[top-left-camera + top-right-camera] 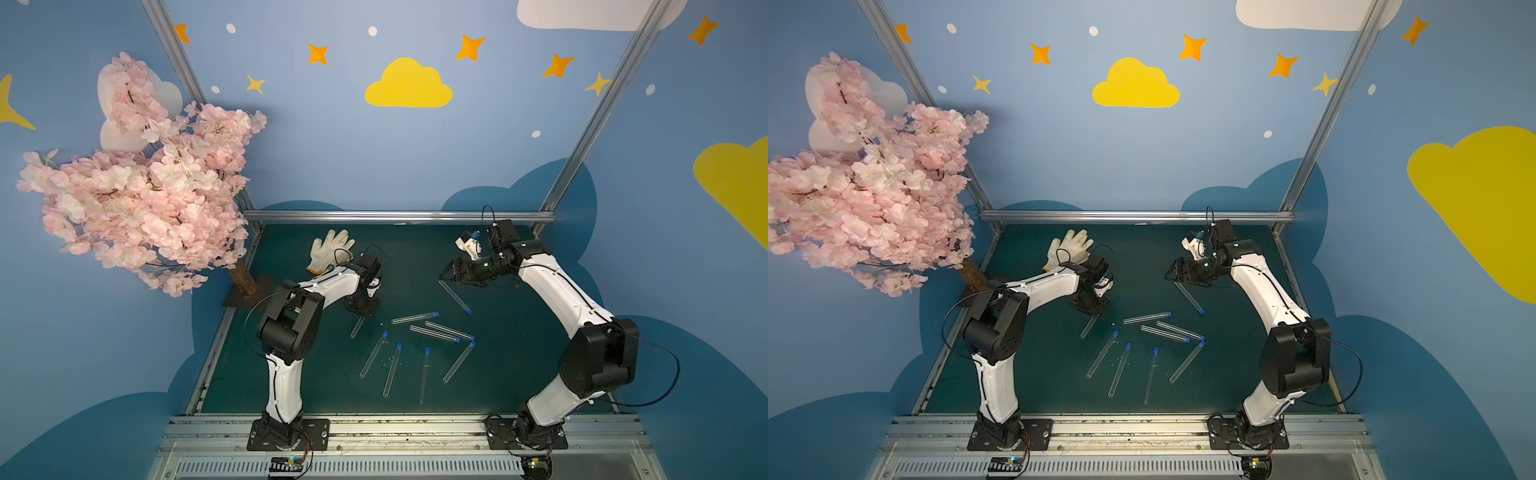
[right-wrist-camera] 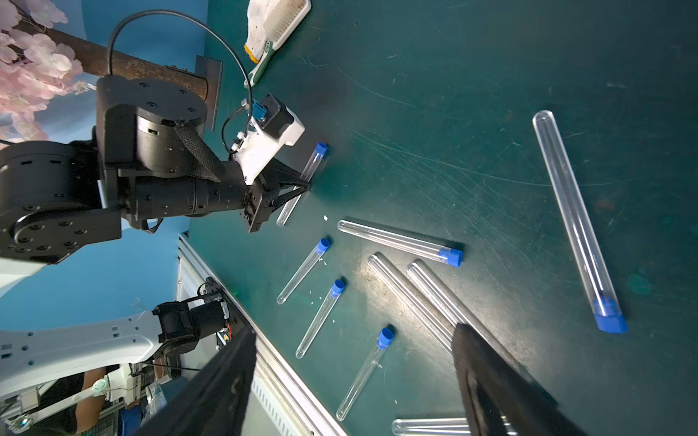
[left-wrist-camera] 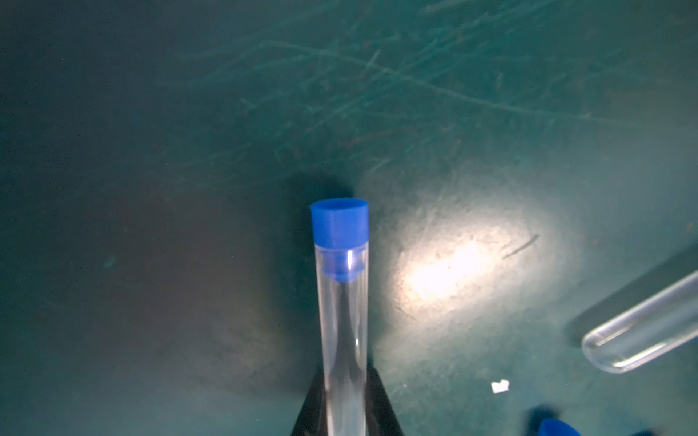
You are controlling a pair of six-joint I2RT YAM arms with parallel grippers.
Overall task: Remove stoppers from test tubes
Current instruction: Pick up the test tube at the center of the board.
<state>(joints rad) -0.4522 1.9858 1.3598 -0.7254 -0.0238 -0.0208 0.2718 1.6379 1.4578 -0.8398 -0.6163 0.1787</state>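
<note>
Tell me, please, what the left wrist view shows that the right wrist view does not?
Only left wrist: a close look at the stopper's plug seated inside the tube's mouth. Only right wrist: the glove, the tree, the left arm and the open right fingers. Both: the left fingers shut on that stoppered tube, against the green mat.

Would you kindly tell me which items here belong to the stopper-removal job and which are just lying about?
Job: test tubes; blue stoppers; left gripper, shut on one tube; right gripper, open.
Lying about: white glove; pink blossom tree.
</note>
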